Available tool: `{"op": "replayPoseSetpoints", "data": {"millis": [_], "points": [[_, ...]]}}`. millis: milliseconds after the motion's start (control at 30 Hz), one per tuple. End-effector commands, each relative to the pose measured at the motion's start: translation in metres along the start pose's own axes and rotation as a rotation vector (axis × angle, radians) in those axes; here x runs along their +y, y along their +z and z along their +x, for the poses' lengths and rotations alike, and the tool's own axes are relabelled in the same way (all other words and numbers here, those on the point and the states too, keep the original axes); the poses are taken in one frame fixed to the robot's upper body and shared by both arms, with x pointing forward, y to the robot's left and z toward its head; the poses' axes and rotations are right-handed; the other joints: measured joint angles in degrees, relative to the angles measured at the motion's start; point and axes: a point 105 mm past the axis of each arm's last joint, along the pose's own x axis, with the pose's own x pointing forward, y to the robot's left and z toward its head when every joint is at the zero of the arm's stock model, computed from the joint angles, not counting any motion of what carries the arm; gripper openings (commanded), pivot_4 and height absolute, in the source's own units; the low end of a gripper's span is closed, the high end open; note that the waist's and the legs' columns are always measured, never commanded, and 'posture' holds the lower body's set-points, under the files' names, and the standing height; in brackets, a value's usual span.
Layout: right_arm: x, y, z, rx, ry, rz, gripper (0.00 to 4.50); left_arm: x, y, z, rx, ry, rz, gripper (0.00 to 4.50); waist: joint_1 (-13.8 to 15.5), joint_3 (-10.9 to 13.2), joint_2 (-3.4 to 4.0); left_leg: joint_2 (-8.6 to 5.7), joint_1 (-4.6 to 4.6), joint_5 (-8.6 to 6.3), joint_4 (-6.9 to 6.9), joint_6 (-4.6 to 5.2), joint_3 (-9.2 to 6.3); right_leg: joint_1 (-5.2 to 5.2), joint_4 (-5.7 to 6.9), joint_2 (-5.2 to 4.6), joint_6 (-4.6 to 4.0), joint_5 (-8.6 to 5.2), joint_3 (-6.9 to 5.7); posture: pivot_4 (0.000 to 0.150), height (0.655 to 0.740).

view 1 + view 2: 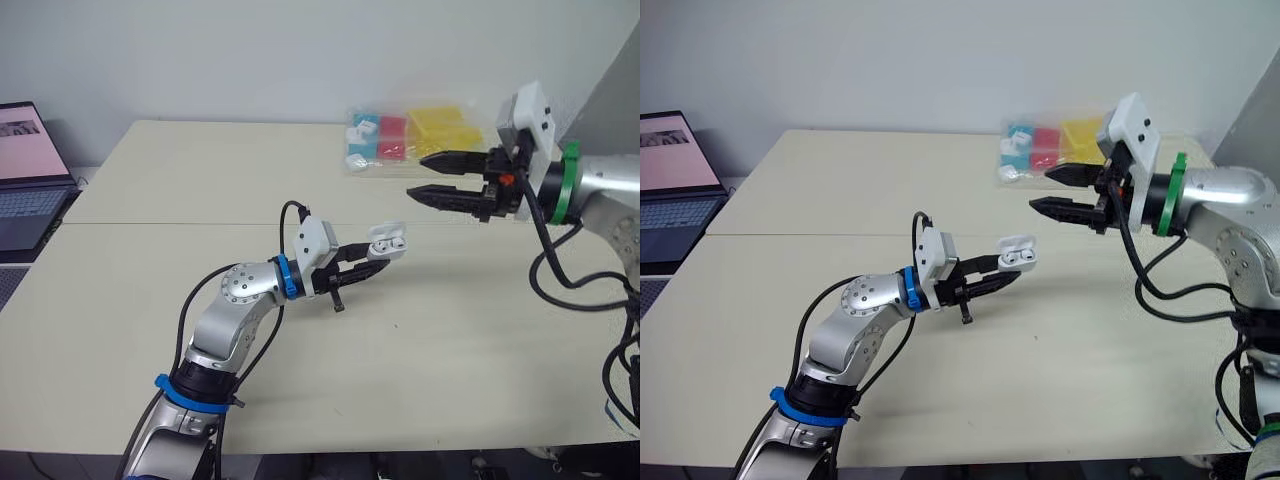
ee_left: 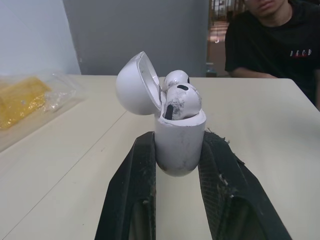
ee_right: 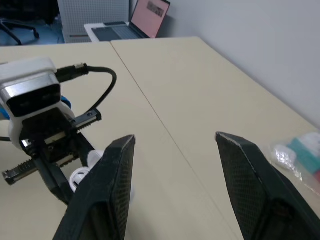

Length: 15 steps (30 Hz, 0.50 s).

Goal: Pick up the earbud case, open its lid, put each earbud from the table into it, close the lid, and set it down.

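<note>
The earbud case (image 2: 179, 145) is off the bench (image 1: 200, 180), clamped by its lower body between the two black fingers (image 2: 135, 190) of the left pincer (image 1: 378, 258), which holds it up over the middle of the bench. From where I stand its lid (image 2: 136, 85) is swung fully back on the hinge, and both white earbuds (image 2: 182, 100) sit in their sockets, heads poking up above the rim. The right pincer (image 1: 418, 176) hangs in the air further back and to the right of the case, apart from it, pointing towards the robot's left with its fingers spread and nothing between them. Just behind it, near the far edge of the bench, lies a clear plastic bag (image 1: 415, 135) of blue, red and yellow pieces. An open laptop (image 1: 25, 170) with a pinkish screen sits off the left end of the bench. A person in a black T-shirt (image 2: 272, 40) sits at the far right side.
</note>
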Motion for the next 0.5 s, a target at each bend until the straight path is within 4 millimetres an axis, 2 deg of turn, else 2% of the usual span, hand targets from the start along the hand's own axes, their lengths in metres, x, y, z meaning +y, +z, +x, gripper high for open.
{"op": "replayPoseSetpoints", "data": {"millis": [33,333,500], "points": [[-0.011,0.010,0.006,-0.009,0.016,-0.090,2.66,-0.003,0.014,0.003,-0.042,-0.013,0.042,0.80,-0.1,0.0,0.00,0.00,0.00,0.00,0.00,0.00,0.03,-0.02,0.00,0.00,0.00,0.00,0.02,0.150,0.7400],[-0.007,0.002,0.013,0.061,0.139,-0.091,2.66,-0.002,0.013,0.003,-0.040,-0.016,0.042,0.80,0.0,0.0,0.00,-0.04,-0.06,0.00,-0.01,0.00,0.00,-0.04,0.01,-0.09,-0.02,0.01,-0.01,0.150,0.7400],[-0.014,0.000,0.017,0.069,0.149,-0.100,2.66,-0.003,0.013,0.004,-0.039,-0.024,0.043,0.80,0.0,0.0,0.00,-0.03,-0.04,0.00,0.00,0.00,0.01,-0.04,0.03,-0.10,-0.02,0.01,-0.02,0.150,0.7400]]}}
